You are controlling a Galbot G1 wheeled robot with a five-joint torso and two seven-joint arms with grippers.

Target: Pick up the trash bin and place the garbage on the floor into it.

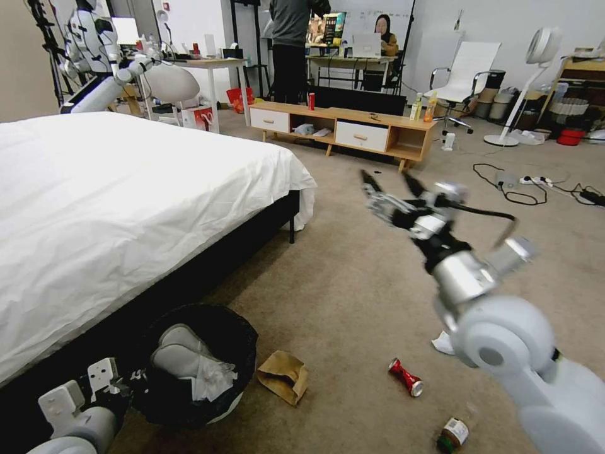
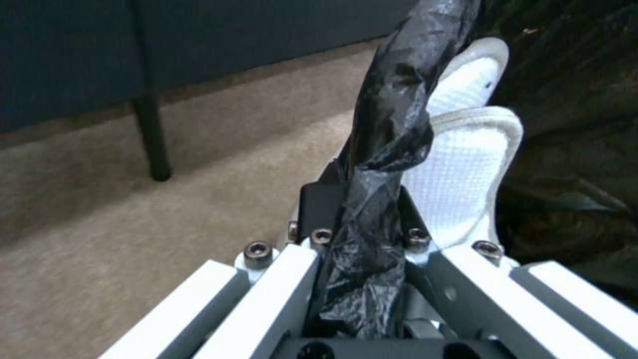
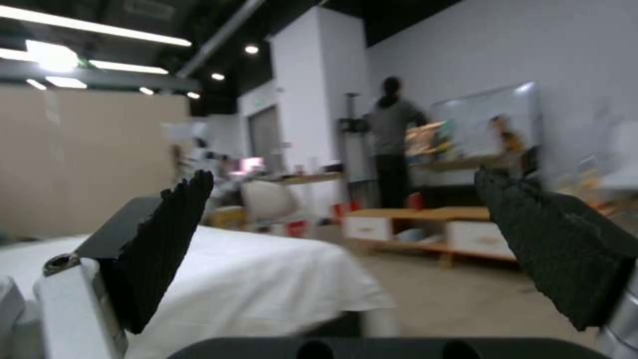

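Head view
- Trash bin (image 1: pixel 189 366): a round bin with a black bag in it. It sits low at the robot's left, right by the dark side of the bed (image 1: pixel 126 189). White stuff lies inside it.
- Left gripper (image 1: pixel 129 381): down at the near rim of the bin. Its tips are on the black bag at the rim.
- Right gripper (image 1: pixel 387 183): held up in the air over the carpet, far from the bin. Its two fingers are spread wide, with nothing between them.
- Brown paper bag (image 1: pixel 283 376): flat on the floor (image 1: pixel 353 277), just beside the bin.
- Crushed red can (image 1: pixel 405 377): on the floor, to the right of the paper bag.
- Small bottle (image 1: pixel 455 434): on the floor near the bottom edge, past the can. It has a green cap.
- White tissue (image 1: pixel 443 343): on the floor, partly hidden behind the right arm.
- Wooden cabinet (image 1: pixel 343 129): far back by the wall, with an upright red can and two tall drink bottles on top.

Left wrist view
- Left gripper (image 2: pixel 362 219): squeezed tight on a twisted bit of the black bag (image 2: pixel 389 114) at the bin's rim.
- White stuff (image 2: pixel 465 164): soft white cloth-like things just behind the bag, inside the bin.
- Floor (image 2: pixel 133 239): beige carpet, with a dark bed leg (image 2: pixel 151 134) standing on it.

Right wrist view
- Right gripper (image 3: pixel 346 209): two black fingers (image 3: pixel 166 234) stand wide apart and hold nothing.
- Bed (image 3: pixel 252 279): white sheet low down, under the gripper.
- Wooden cabinet (image 3: pixel 432 232): far off across the floor.
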